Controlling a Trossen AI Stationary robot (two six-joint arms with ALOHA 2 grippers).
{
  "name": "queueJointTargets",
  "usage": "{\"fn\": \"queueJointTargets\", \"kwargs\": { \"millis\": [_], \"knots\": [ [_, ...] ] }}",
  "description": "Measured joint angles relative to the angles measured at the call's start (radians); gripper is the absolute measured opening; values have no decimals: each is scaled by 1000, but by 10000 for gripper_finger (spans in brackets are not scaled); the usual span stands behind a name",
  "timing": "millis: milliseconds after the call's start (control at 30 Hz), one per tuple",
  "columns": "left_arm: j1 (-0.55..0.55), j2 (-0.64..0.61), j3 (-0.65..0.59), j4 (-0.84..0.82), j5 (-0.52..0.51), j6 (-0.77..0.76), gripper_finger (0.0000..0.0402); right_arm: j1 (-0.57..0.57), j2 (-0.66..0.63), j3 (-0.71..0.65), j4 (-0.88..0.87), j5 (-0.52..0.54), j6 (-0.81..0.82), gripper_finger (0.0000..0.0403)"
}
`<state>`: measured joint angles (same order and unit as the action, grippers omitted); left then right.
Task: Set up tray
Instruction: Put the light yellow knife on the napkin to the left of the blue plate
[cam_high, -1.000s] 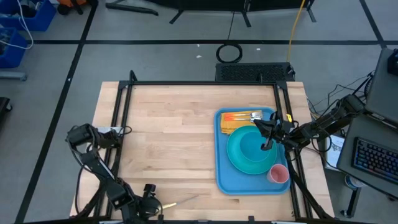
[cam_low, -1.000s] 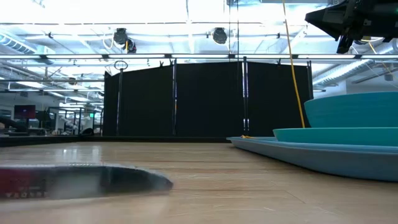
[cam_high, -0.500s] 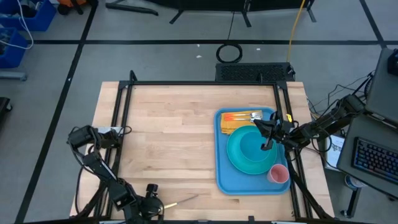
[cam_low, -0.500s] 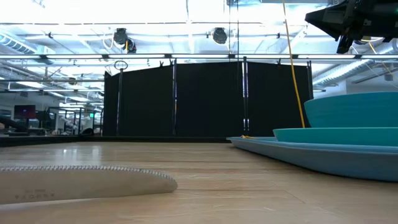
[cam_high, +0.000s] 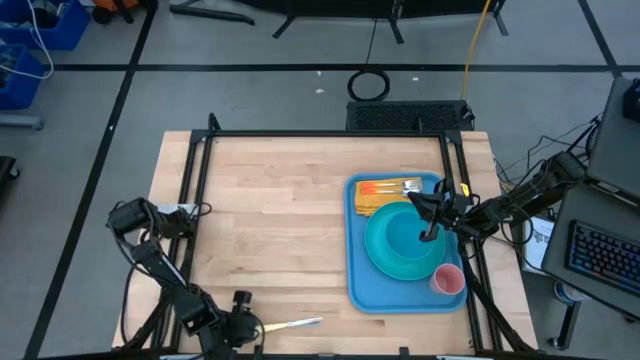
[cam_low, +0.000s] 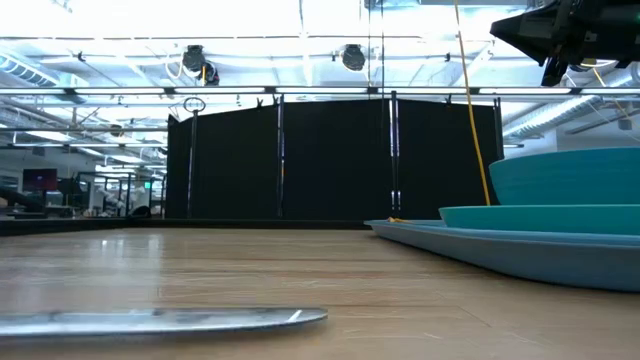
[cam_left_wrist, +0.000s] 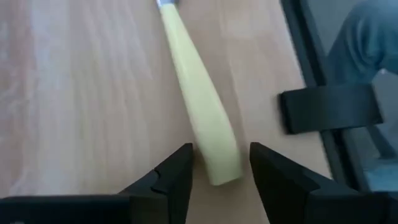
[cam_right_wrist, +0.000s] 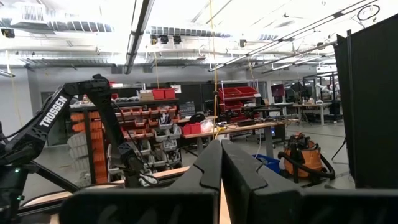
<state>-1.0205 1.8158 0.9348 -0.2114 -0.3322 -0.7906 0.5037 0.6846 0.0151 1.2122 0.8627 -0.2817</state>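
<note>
- My left hand (cam_high: 243, 325) sits low at the near edge of the tabletop (cam_high: 270, 220), far to the left of the tray (cam_high: 357, 285).
- Its fingers (cam_left_wrist: 177, 171) stand apart on either side of the butt end of a knife's pale yellow handle (cam_left_wrist: 199, 106); I cannot tell whether they touch it.
- The knife (cam_high: 292, 323) lies flat on the wood just beside that hand, its blade pointing toward the tray, well apart from it.
- From table height the blade (cam_low: 170, 320) shows as a thin grey strip lying on the boards, left of the tray.
- The tray is the big bright-blue one and rests on the right part of the tabletop, close to the right edge.
- On the tray's far end lies a yellow-orange napkin (cam_high: 375, 193) with a fork (cam_high: 404, 186) on top of it.
- A round turquoise plate (cam_high: 400, 250) fills the middle of the tray, with a bowl (cam_low: 565, 178) of the same colour standing on it.
- A pink cup (cam_high: 448, 279) stands in the tray's near right corner, just beside the plate.
- My right hand (cam_high: 428, 222) hangs above the far right part of the plate, over the tray, fingers (cam_right_wrist: 214, 165) pressed together and holding nothing.
</note>
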Motion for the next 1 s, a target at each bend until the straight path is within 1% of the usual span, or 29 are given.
{"fn": "queueJointTargets", "kwargs": {
  "millis": [233,333,433,633,733,867,1000],
  "knots": [
    [19,-2,1,-24,-5,5,100,0,0,0,-2,0,0,0],
    [23,-2,1,-24,-5,5,86,0,0,0,-2,0,0,0],
    [24,-2,1,-24,-5,14,92,0,0,0,-2,0,0,0],
    [25,-2,2,-22,10,30,151,0,0,0,-2,0,0,0],
    [25,-2,2,-23,5,30,168,0,0,0,-2,0,0,0],
    [26,-2,2,-24,6,29,166,0,0,0,-2,0,0,0],
    [32,-3,2,-26,8,29,131,0,0,0,-2,0,0,0]
  ]
}}
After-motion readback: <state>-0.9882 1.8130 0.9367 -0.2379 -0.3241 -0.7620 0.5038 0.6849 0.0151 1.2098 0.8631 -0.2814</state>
